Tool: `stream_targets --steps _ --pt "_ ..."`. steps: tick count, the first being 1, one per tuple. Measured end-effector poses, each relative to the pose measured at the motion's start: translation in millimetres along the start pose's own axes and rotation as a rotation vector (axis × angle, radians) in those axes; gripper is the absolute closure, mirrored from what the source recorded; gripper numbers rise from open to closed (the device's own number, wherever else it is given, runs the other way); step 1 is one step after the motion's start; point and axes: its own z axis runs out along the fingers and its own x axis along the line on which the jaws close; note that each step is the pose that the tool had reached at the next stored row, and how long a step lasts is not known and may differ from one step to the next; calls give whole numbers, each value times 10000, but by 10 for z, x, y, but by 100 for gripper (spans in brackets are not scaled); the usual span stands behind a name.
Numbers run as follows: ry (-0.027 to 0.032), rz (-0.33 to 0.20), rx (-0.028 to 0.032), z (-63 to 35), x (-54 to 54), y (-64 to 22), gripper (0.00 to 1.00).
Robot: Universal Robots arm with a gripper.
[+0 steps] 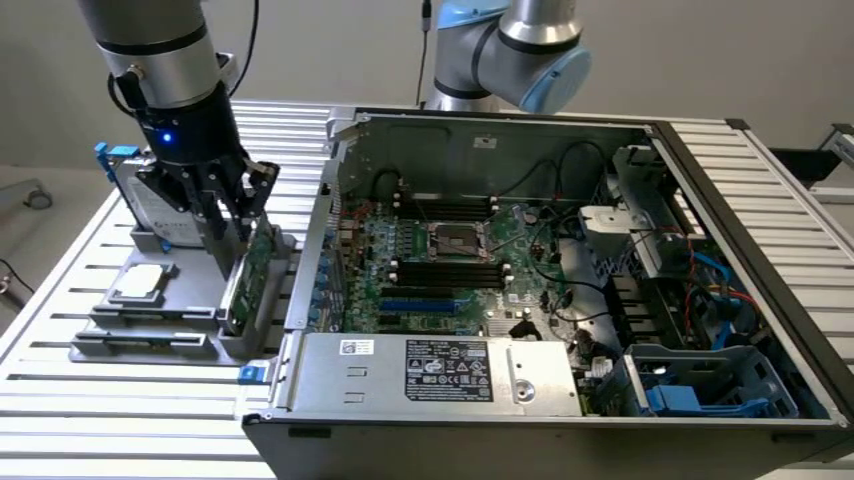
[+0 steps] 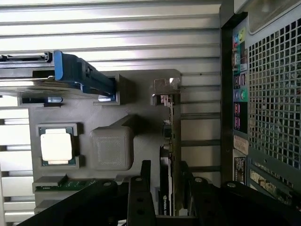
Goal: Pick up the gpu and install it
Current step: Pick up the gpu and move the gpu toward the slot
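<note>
Straddling the flat green-board, black-cooler gpu [image 2: 172, 127], the black gripper [image 2: 164, 165] was open, jaws not clamped. The gpu stood edgewise in the grey plastic holder [image 2: 141, 92]; pickup and install both undone.

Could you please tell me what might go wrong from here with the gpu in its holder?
1. The pincer straddles the upright gpu with an uneven gap in the wrist view; closing off-centre could tilt or jam it in the grey holder.
2. The computer case wall stands close beside the holder, so a lifted card might clip it.
3. The blue-framed hard drive stands near the pincer and could be bumped.
</note>
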Motion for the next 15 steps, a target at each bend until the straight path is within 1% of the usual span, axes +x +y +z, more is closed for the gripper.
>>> stream_targets --steps 6,11,15 --pt "-4 -76 57 86 -14 -11 64" --pt "-20 -86 117 144 -41 -39 64" --pt "-20 -86 138 211 -42 -62 64"
